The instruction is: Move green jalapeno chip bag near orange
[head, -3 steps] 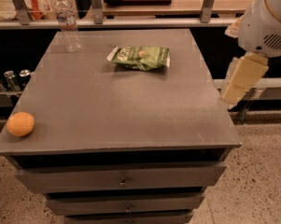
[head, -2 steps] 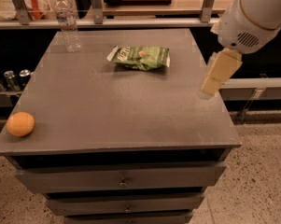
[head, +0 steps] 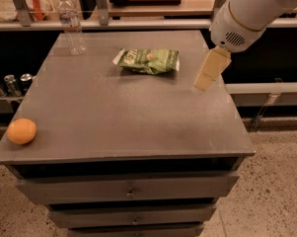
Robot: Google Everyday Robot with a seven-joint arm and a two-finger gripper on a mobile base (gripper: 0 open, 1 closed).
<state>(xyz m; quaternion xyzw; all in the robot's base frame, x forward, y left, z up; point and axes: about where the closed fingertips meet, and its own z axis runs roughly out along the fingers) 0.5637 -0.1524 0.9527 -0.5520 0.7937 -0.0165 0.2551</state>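
Note:
The green jalapeno chip bag [head: 149, 60] lies flat on the grey table top [head: 123, 107], toward the back middle. The orange [head: 21, 131] sits at the table's front left corner, far from the bag. My gripper [head: 210, 69] hangs from the white arm at the upper right, above the table's right side, a short way to the right of the bag and not touching it.
A clear water bottle [head: 72, 24] stands at the table's back left. Several cans [head: 10, 83] sit on a lower shelf to the left. A shelf with a rail runs behind the table. Drawers [head: 128, 191] are below the top.
The arm and gripper have moved left and toward the back, from beyond the table's right edge to over its right side, closer to the chip bag. Bag and orange have not moved.

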